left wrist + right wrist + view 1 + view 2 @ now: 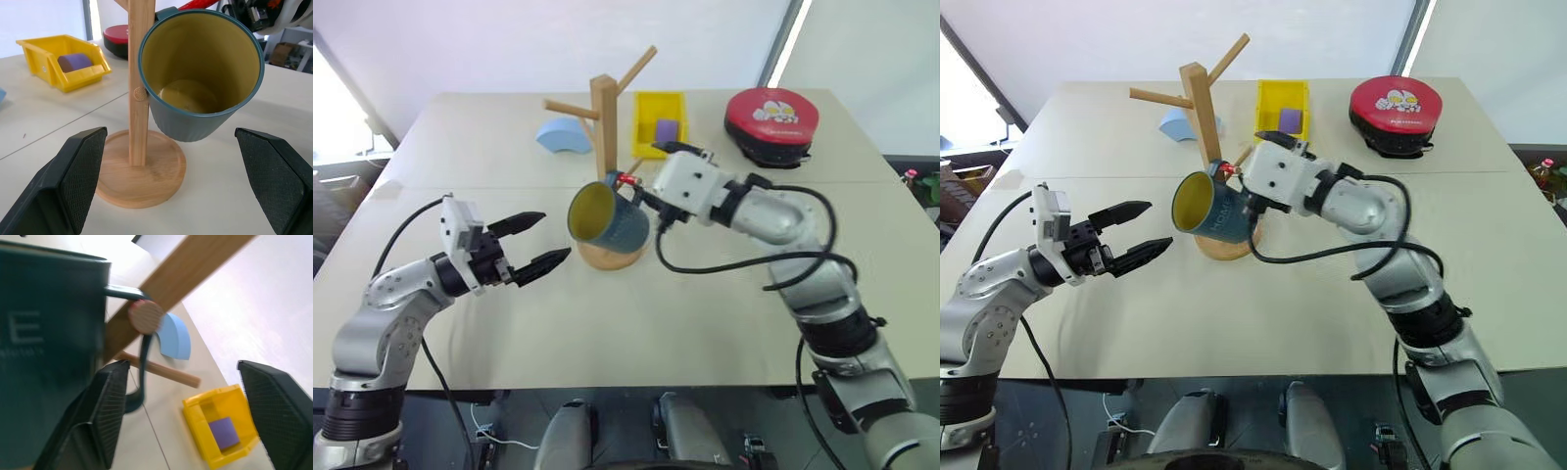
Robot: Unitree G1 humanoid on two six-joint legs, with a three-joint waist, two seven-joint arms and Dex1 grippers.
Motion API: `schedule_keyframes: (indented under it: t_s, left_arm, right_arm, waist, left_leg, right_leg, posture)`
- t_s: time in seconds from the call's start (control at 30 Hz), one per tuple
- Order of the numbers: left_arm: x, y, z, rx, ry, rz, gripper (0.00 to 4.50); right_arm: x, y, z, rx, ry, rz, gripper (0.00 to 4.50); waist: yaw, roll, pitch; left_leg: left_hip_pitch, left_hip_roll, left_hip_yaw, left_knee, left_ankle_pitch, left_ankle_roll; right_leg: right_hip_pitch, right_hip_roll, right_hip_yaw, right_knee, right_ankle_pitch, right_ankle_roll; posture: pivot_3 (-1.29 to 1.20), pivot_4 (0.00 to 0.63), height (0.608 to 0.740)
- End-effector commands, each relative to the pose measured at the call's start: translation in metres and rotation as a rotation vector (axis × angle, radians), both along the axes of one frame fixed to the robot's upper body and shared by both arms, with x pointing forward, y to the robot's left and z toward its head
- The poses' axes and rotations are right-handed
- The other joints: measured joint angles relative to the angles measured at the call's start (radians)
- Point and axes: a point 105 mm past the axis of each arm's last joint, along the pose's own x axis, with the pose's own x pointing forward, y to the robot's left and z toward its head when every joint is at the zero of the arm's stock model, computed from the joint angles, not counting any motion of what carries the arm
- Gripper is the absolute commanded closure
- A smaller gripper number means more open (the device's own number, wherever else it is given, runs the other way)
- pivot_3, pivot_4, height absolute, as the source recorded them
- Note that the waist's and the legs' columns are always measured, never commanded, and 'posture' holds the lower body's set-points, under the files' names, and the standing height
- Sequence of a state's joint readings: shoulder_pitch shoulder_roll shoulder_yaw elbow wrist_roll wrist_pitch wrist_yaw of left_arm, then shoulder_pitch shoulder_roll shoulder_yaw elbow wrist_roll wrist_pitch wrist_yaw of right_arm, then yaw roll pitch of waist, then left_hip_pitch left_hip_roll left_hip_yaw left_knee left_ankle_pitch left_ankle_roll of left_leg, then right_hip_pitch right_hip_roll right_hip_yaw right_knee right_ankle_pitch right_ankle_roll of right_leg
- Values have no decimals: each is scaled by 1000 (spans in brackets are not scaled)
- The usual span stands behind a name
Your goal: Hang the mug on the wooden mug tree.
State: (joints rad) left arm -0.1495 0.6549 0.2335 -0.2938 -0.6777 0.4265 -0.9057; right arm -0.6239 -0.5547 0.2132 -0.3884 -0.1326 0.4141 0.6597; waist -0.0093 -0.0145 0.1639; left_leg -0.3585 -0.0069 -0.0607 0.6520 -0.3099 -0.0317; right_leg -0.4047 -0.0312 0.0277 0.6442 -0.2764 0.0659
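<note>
On the beige table (724,294), the dusty-blue ceramic mug (612,220) is hung by its handle on a peg of the light wooden mug tree (604,127); the right gripper (646,186) is spread open beside it, so only withdrawal is judged left.

Pale lettering on the mug (49,357) shows a readable "E".

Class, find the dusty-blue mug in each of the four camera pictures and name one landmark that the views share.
Left eye view: the mug is at centre, beside the post.
Right eye view: centre-left, mouth facing the left gripper.
Left wrist view: upper centre, looking into its yellow-olive inside.
Right wrist view: its dark wall at left, handle looped over a peg.
Shared landmark: the wooden mug tree.
</note>
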Motion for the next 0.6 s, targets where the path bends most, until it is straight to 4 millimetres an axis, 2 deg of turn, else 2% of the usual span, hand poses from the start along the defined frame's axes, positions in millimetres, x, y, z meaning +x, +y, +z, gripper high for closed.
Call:
schedule_keyframes:
  t_s: [0.03,0.13,0.23,0.43,0.53,0.6]
  left_arm:
    - [4,18,5,-19,-13,91,0]
    - [16,49,-13,2,22,287,0]
    - [25,75,-27,-21,37,469,0]
    - [25,99,-60,1,64,675,0]
    - [20,103,-65,-9,62,708,0]
    - [18,102,-66,-7,57,711,0]
  right_arm:
    - [-15,-24,11,90,2,31,996]
    - [-14,-65,-6,293,133,-50,996]
    - [-12,-95,-44,427,259,-137,996]
    - [-10,-121,-102,587,376,-245,996]
    - [-10,-126,-118,612,406,-274,996]
    - [-10,-126,-122,613,409,-273,996]
  waist:
    - [-3,0,0]
    - [-5,0,0]
    - [-3,-1,0]
    - [-7,-1,0]
    - [-4,-1,0]
    - [-4,-1,0]
  left_leg:
    - [0,0,0,0,0,0]
    - [1,0,0,-2,0,0]
    - [1,0,0,-2,0,0]
    - [3,0,2,-2,0,0]
    - [2,0,2,-2,0,0]
    - [2,0,2,-1,0,0]
  right_leg:
    - [0,0,0,-1,0,0]
    - [0,0,0,-1,0,0]
    - [1,0,0,-1,0,0]
    - [1,0,2,1,0,0]
    - [0,0,2,2,0,0]
    - [0,0,2,1,0,0]
  posture:
    - [0,150,740]
    - [0,150,740]
    - [0,150,740]
    - [0,150,740]
    - [0,150,740]
    - [0,150,740]
